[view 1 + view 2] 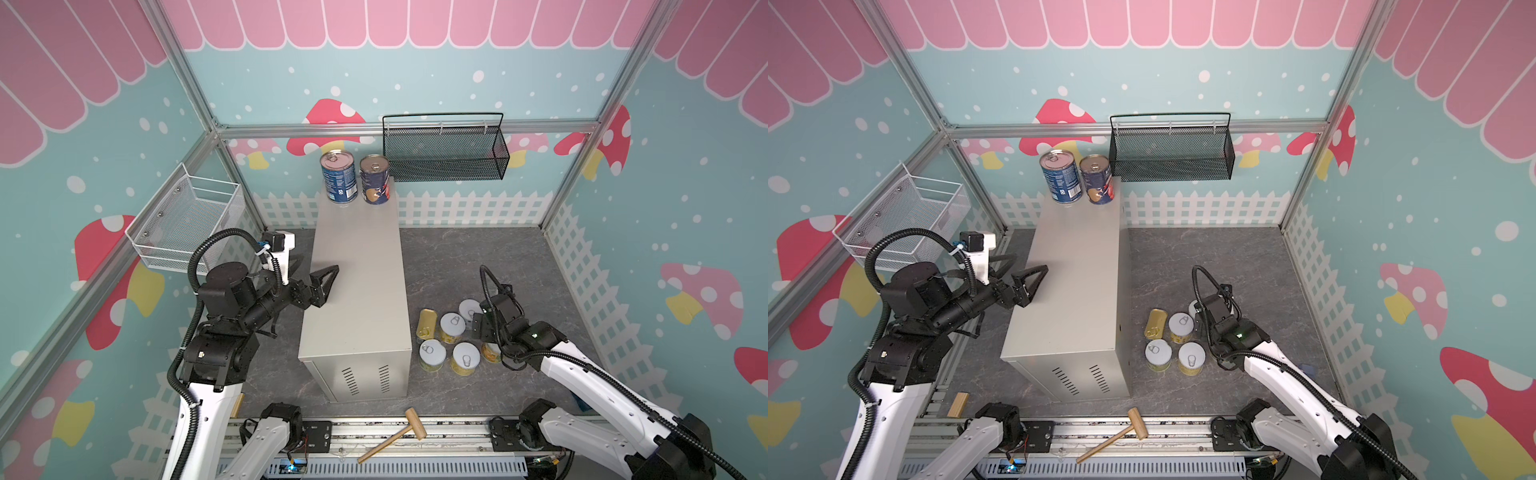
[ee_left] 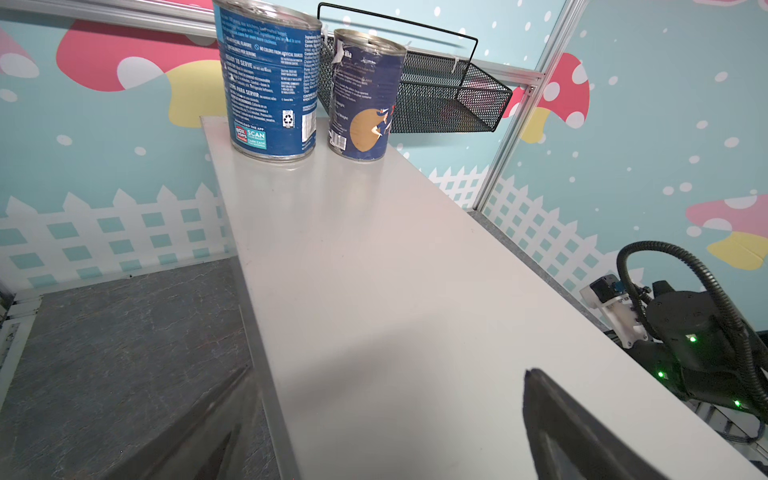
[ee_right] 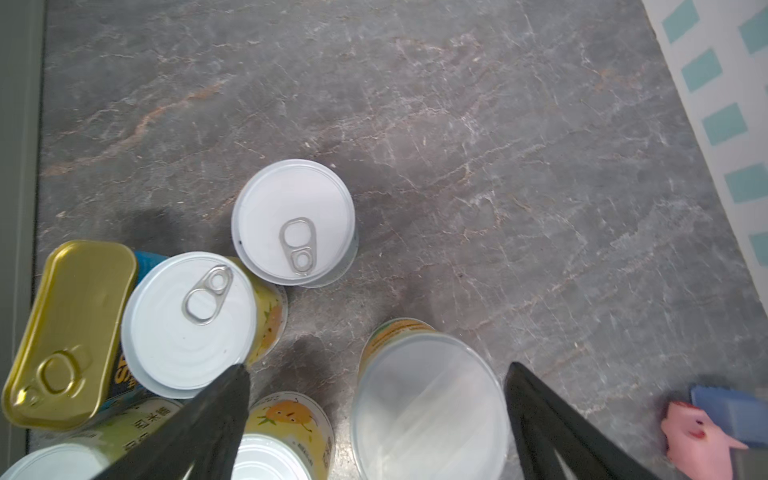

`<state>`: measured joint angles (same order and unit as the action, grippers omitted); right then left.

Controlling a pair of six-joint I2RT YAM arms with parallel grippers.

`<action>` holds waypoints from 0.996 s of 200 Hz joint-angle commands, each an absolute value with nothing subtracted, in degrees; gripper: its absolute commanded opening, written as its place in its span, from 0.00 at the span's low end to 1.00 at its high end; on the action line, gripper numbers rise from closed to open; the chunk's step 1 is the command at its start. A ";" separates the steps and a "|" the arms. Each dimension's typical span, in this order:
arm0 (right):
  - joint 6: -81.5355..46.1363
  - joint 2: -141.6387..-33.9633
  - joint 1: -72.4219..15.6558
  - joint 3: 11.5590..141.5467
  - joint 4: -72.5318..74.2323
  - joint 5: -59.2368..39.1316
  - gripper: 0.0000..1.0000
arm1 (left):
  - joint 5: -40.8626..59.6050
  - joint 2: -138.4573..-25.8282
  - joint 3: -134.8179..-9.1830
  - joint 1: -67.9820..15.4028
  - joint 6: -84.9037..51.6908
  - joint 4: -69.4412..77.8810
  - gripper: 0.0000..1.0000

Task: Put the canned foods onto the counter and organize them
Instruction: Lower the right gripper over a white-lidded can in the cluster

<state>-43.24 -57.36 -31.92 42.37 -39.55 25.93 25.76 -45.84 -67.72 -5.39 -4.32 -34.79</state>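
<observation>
**Beige metal counter: two cans up, six down**

Beige-grey metal counter (image 1: 357, 270) in the middle of the grey stone-look floor (image 1: 457, 257), with its long top mostly bare.

Over its left edge, about midway along, left gripper (image 1: 320, 264): fingers spread wide, holding nothing, well apart from every can.

Low on the floor to the right of the counter, right gripper (image 3: 377, 368): fingers spread wide, one on each side of a short can (image 3: 428, 407). Not closed on it. Cannot tell whether either finger touches it.

At the far end of the counter top, upright and just beside each other, tall blue can (image 1: 338, 176) and tall navy can (image 1: 375, 179). Placed, by the look of it.

On the floor near the counter's right side, four more short cans (image 1: 453, 326) with silver pull-tab lids, clustered close together.

Just beside them, on the counter side of the cluster, flat gold tin (image 1: 427, 324).

Roughly a quarter done, judging by the count: two up, six left. Probably in hand now: the grasp on the straddled short can. Then a lift to the bare top, with plenty of room there for tidy rows.
</observation>
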 commanded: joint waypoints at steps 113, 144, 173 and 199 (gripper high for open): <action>-54.88 -58.44 -31.45 33.39 -39.14 25.61 0.64 | 27.51 -46.05 -66.75 -5.65 -4.11 -32.39 0.99; -53.08 -58.17 -31.40 34.47 -38.50 26.52 0.58 | 27.35 -46.24 -66.71 -5.62 -4.06 -32.43 0.99; -48.51 -56.75 -31.45 37.16 -36.73 28.30 0.56 | 27.34 -46.23 -66.79 -5.65 -4.09 -32.45 0.99; -39.77 -54.11 -31.46 39.35 -31.06 27.58 0.55 | 27.49 -46.40 -66.93 -5.63 -4.18 -32.44 0.99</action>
<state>-47.24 -57.60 -31.48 34.92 -38.65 25.89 26.44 -46.30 -66.87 -5.39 -4.32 -33.12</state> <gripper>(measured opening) 0.754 0.993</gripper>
